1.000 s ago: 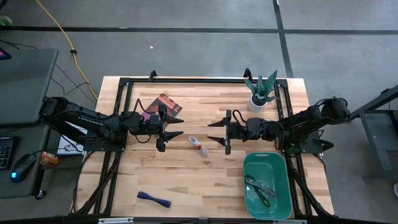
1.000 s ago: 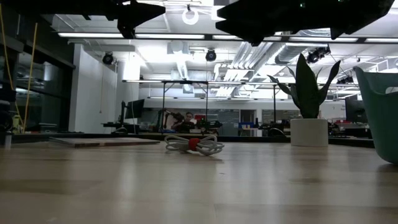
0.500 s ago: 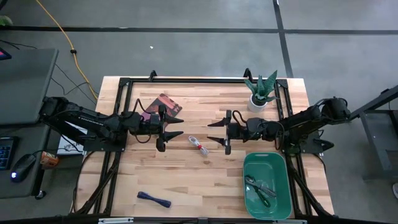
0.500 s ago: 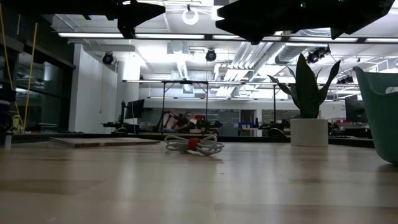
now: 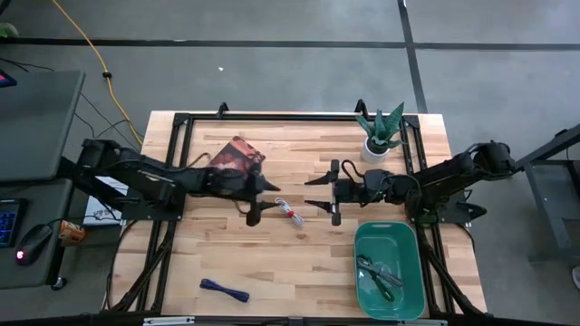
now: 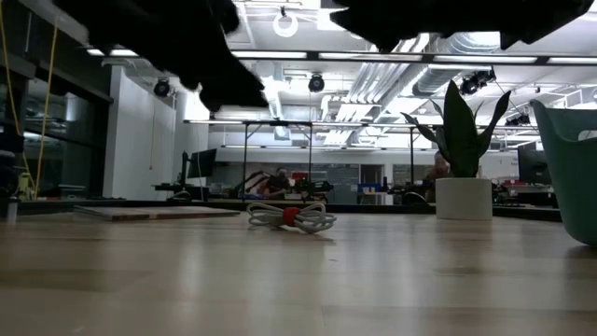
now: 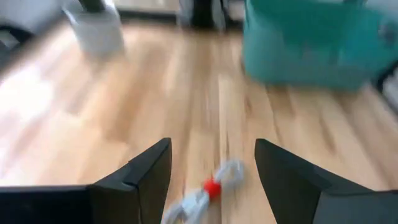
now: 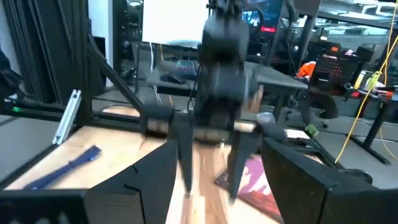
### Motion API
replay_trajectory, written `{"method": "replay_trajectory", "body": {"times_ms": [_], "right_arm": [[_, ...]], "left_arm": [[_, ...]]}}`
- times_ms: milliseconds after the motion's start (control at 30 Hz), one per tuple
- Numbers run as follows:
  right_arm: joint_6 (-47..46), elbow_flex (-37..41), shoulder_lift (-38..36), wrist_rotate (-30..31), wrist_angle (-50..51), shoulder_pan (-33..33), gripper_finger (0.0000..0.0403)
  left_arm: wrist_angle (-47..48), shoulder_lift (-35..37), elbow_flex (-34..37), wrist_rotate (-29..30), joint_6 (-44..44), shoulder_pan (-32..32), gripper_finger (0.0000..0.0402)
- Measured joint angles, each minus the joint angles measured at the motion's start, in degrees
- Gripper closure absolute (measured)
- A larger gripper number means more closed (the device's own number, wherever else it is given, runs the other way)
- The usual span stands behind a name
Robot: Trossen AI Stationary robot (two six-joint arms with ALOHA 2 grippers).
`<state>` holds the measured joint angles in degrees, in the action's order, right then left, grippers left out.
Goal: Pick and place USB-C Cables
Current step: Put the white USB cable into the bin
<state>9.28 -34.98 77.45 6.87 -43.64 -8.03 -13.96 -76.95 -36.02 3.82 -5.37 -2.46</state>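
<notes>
The white-and-red cable bundle (image 5: 290, 213) lies flat on the table's middle; it also shows in the low view (image 6: 291, 217) and the left wrist view (image 7: 208, 190). My left gripper (image 5: 261, 199) is open, just left of the bundle and above it, touching nothing. My right gripper (image 5: 315, 192) is open and empty, just right of the bundle. The dark blue cable (image 5: 224, 290) lies near the front edge. A silver-grey cable (image 5: 366, 264) and a green cable (image 5: 387, 286) lie in the green bin (image 5: 362, 237).
A brown-red booklet (image 5: 237, 156) lies at the far left of the table. A potted plant (image 5: 379, 134) stands at the far right. The green bin stands at the near right. Bare wood lies between the blue cable and the bin.
My left gripper has gone toward the table's right edge and down, toward the white-and-red cable, and stays open. The cable has not moved.
</notes>
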Motion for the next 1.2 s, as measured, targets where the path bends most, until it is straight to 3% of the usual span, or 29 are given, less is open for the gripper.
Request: {"method": "replay_trajectory", "body": {"times_ms": [133,333,633,767,933,1200], "right_arm": [[-1.4,0.0,-3.1,-1.8,2.7,0.0,0.0178],[-1.9,0.0,-5.9,-6.5,6.4,0.0,0.0178],[-1.8,0.0,-6.0,-6.9,8.1,0.0,0.0178],[-3.0,0.0,-6.0,-6.9,8.7,0.0,0.0178],[-3.3,0.0,-6.0,-6.9,9.2,0.0,0.0178],[-3.3,0.0,-6.0,-6.9,9.2,0.0,0.0178]], "left_arm": [[7.5,-8.5,-5.2,-6.1,6.6,-1.4,0.0192],[8.5,-18.5,-9.8,-7.4,13.1,-2.8,0.0192],[9.8,-28.7,-17.2,-10.5,16.5,-4.4,0.0192],[11.8,-30.7,-18.8,-15.1,16.5,-4.6,0.0192],[15.3,-31.1,-18.9,-15.4,16.1,-4.6,0.0192],[19.7,-30.9,-19.1,-8.5,17.0,-4.5,0.0192]]}}
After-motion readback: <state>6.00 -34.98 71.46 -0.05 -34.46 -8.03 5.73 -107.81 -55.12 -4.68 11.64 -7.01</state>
